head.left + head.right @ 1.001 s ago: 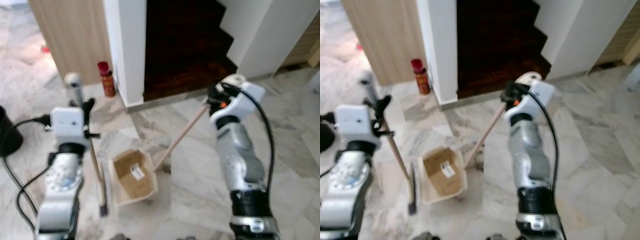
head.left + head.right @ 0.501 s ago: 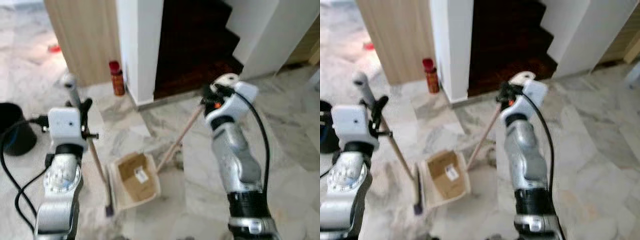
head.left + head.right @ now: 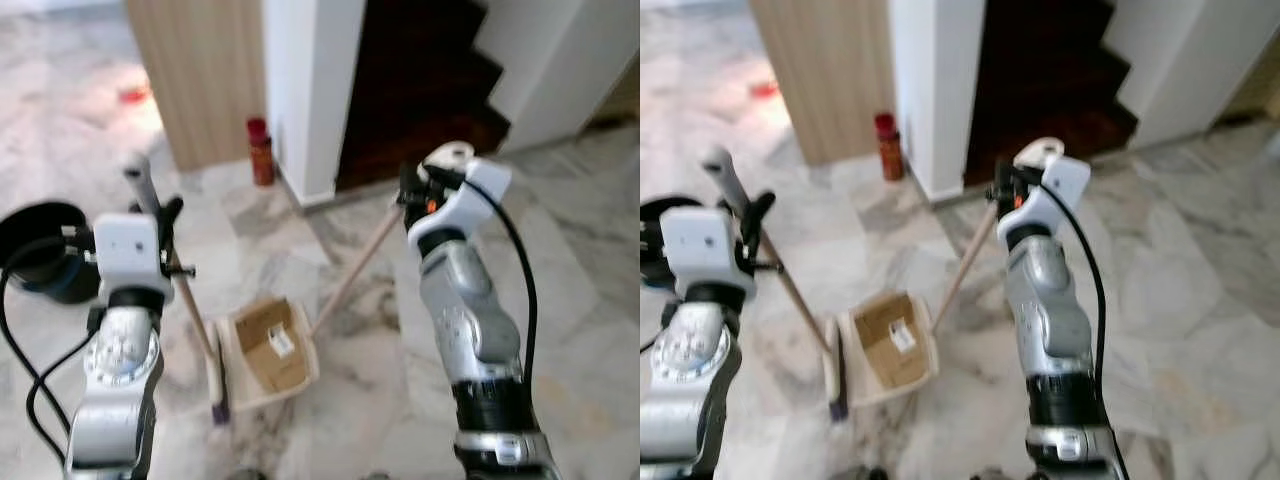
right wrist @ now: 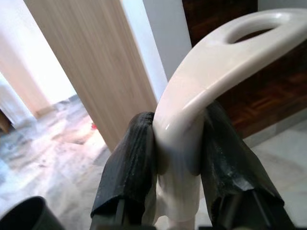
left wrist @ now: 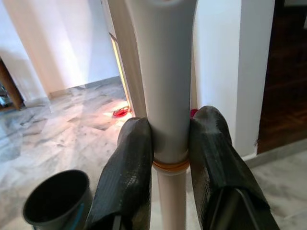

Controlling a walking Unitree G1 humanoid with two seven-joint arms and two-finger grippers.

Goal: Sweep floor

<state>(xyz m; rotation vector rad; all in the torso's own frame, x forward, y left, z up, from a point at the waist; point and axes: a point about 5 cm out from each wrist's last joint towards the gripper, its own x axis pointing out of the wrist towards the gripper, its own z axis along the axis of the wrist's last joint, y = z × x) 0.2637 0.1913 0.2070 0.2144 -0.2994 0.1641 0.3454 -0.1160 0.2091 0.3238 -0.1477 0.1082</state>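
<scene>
While one broom [image 3: 190, 315] and one dustpan [image 3: 265, 345] sit low centre in the eye views, a red can [image 3: 260, 150] and dark bin [image 3: 40, 250] stand apart. Left wrist: left gripper [image 5: 168, 158] clamps the broom. Right wrist: right gripper [image 4: 177, 148] clamps the dustpan's handle [image 4: 216, 52].

Both eye views looked down from the head at the floor [image 3: 560, 300]; each wrist view sat close behind its own pincer.
</scene>
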